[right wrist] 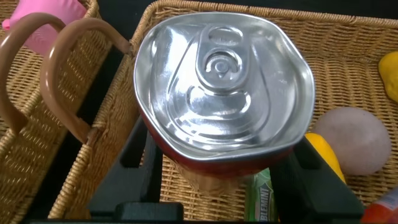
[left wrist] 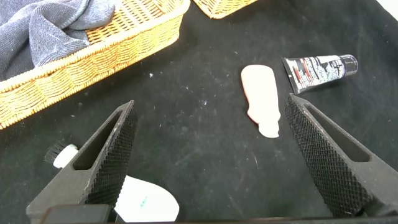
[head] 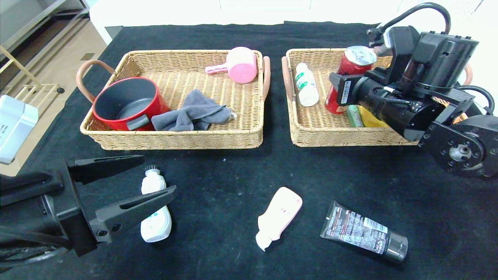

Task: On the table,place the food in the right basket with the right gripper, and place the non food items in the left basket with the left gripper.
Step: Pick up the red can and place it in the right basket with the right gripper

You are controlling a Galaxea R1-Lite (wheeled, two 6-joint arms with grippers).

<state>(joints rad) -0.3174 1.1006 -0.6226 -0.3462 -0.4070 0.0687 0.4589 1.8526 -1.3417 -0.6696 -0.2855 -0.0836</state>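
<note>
My right gripper point(head: 344, 87) is shut on the tall red can point(head: 354, 64), holding it upright inside the right basket point(head: 311, 136). In the right wrist view the can's silver top point(right wrist: 224, 81) fills the space between the fingers point(right wrist: 134, 158). The small white bottle point(head: 306, 85) lies in that basket, and the peach point(right wrist: 360, 140) shows there too. My left gripper point(head: 157, 175) is open above the white curvy bottle point(head: 155, 217). The pink tube point(head: 280, 216) and the dark tube point(head: 363, 231) lie on the black table point(head: 233, 175), also seen from the left wrist as pink tube point(left wrist: 261, 99) and dark tube point(left wrist: 317, 70).
The left basket point(head: 175, 138) holds a red pot point(head: 128, 103), a grey cloth point(head: 194, 114) and a pink scoop point(head: 241, 64). A green mint pack point(right wrist: 264, 199) and a yellow item point(right wrist: 323, 155) lie in the right basket under the can.
</note>
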